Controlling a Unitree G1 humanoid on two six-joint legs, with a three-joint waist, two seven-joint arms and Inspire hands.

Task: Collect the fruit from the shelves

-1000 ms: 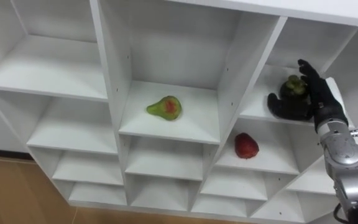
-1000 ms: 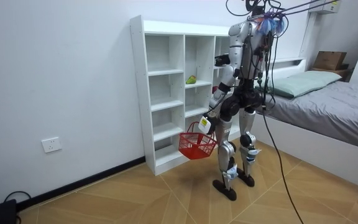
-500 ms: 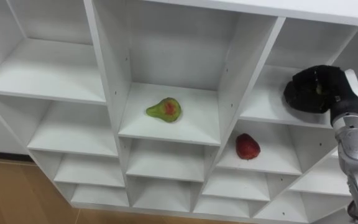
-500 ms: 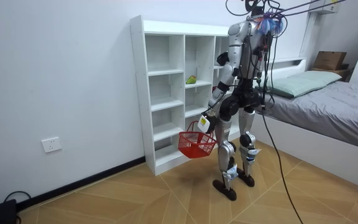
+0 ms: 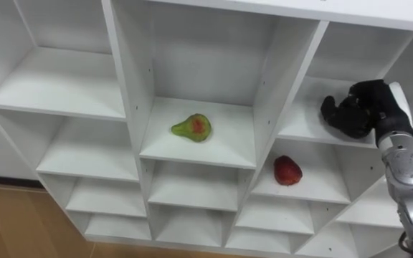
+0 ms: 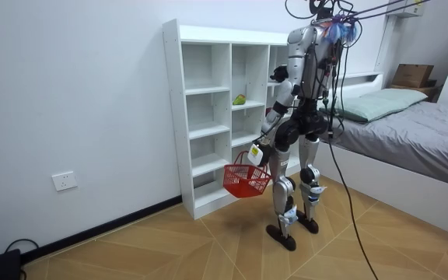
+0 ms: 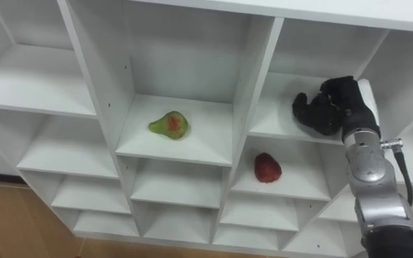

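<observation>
Early days: our right hand [image 5: 364, 109] curled tight in closet [image 5: 267, 100], right side, seemingly round hidden fruit; our left hand [image 6: 257, 155] grips basket [image 6: 247, 180]; pear [image 5: 192, 127], red fruit [image 5: 287, 170] to go.

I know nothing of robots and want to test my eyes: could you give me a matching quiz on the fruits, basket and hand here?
1 green-and-red pear
2 red round fruit
3 red plastic basket
4 right hand

A hanging from the left hand
B middle column's shelf
C curled round a dark fruit, upper right shelf
D right column, lower shelf under the hand

Pairs: 1-B, 2-D, 3-A, 4-C
</observation>
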